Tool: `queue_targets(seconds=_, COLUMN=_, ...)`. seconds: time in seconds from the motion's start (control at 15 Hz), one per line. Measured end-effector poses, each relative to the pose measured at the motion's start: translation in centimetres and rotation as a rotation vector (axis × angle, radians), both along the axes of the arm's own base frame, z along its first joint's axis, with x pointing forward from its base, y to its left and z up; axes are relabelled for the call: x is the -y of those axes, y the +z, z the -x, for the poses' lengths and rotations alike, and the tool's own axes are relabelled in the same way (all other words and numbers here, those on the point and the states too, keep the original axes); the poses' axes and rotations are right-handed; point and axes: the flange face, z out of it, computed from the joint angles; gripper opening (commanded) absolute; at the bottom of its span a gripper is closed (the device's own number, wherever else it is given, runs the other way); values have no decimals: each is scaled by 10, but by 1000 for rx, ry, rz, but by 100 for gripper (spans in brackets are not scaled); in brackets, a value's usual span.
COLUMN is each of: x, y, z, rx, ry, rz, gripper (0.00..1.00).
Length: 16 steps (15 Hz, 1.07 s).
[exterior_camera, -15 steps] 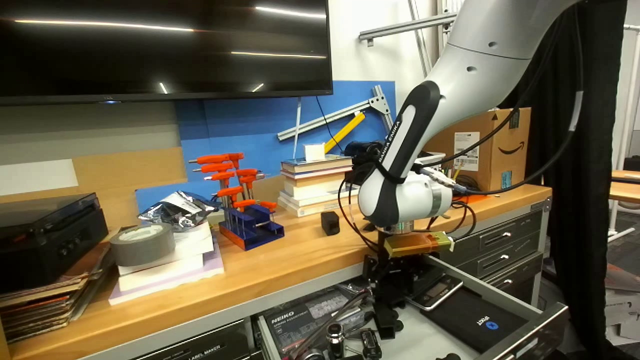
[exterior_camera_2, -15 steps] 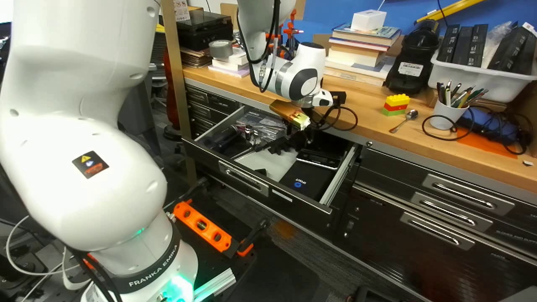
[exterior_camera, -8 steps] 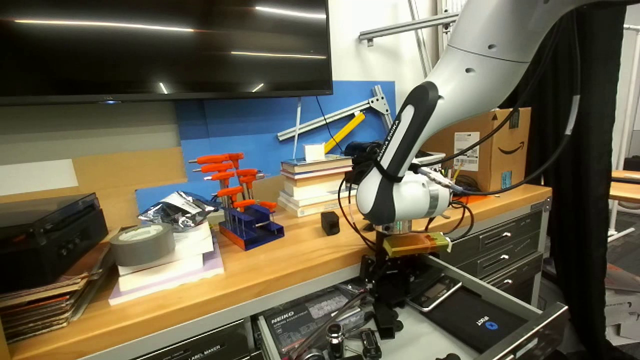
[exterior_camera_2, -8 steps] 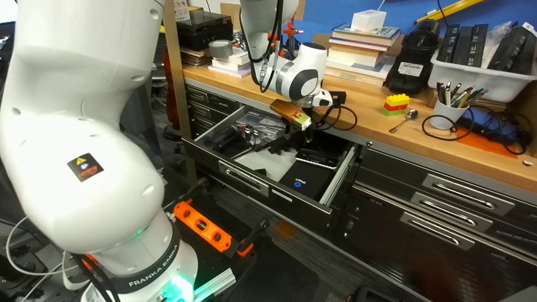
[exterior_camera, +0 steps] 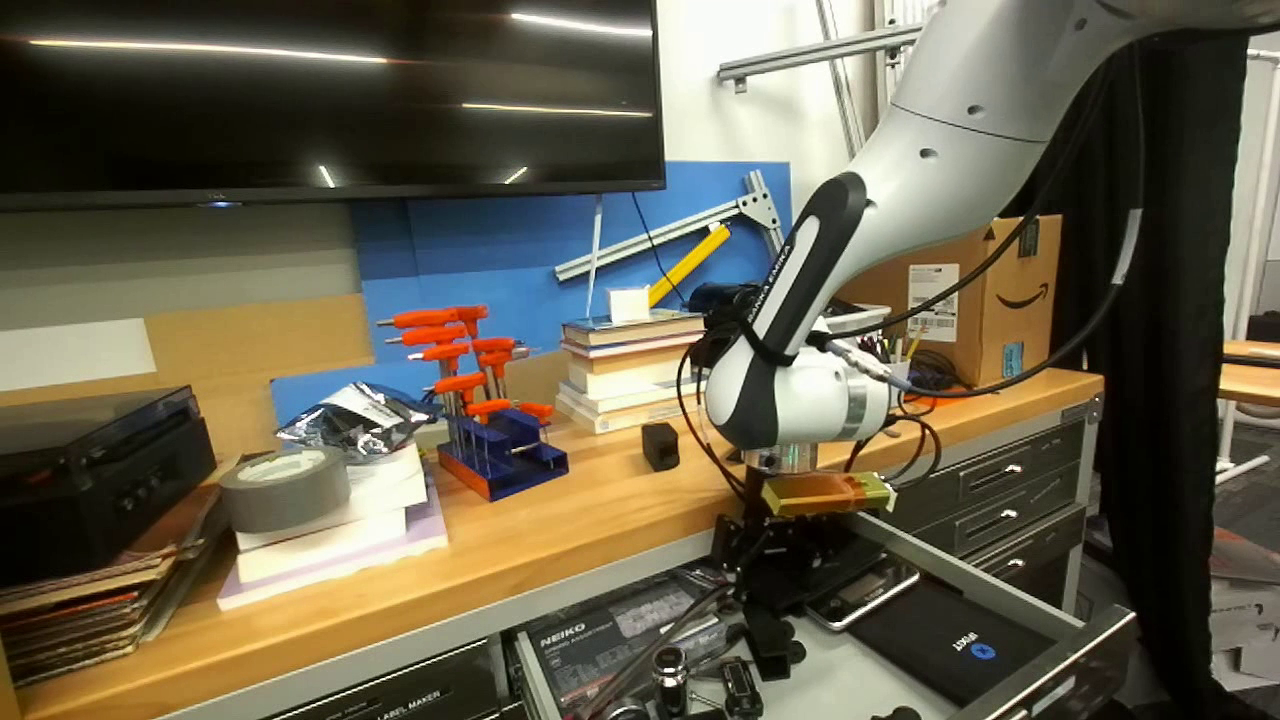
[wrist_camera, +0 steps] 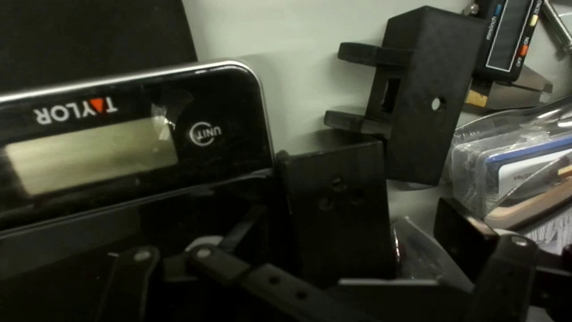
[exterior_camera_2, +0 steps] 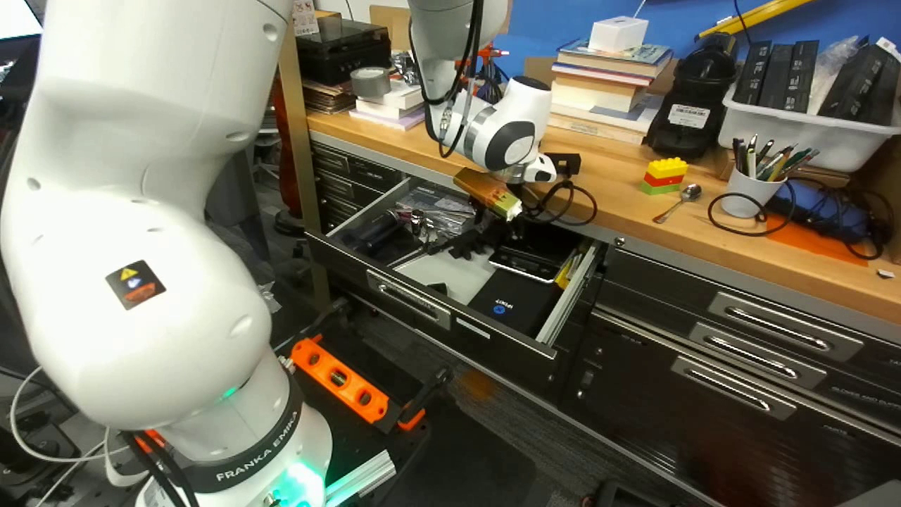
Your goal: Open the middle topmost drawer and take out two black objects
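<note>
Both jaws of the gripper [wrist_camera: 354,232] stand well apart over the pulled-out drawer [exterior_camera_2: 450,276], beside the scale [wrist_camera: 196,156] marked TAYLOR. Between the jaws in the wrist view is the nearer black object [wrist_camera: 337,210], just beside the scale's corner; contact with the scale cannot be confirmed. The farther black object [wrist_camera: 429,98] lies farther out from the scale, a strip of drawer floor between, its two prongs turned to the scale's side. Whether the two black objects touch cannot be told. Beyond them, away from the scale, are a digital instrument [wrist_camera: 505,40] marked ON and OFF, and clear packaging [wrist_camera: 514,170]. Alongside the scale, toward the drawer front, lies a black case [exterior_camera: 945,635] lettered iFixit. In an exterior view an unidentified yellow item [exterior_camera_2: 564,274] sits at the scale's edge. Across the drawer from the scale: a NEIKO box [exterior_camera: 590,640]. Higher than the scale, behind it, runs the wooden bench [exterior_camera: 590,500] bearing a stack of books [exterior_camera_2: 598,91].
</note>
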Motion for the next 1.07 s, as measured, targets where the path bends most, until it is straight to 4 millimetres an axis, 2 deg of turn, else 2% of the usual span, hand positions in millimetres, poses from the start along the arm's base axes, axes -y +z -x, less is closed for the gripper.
queue_targets(seconds=0.4, x=2, y=-4, z=0, rx=-15, ry=1, rz=0, gripper=100)
queue_targets(seconds=0.73, x=6, y=-16, z=4, rx=-38, ry=-26, rz=46, gripper=100)
queue_targets(seconds=1.07, x=2, y=-17, z=3, rx=-42, ry=-35, rz=90, gripper=100)
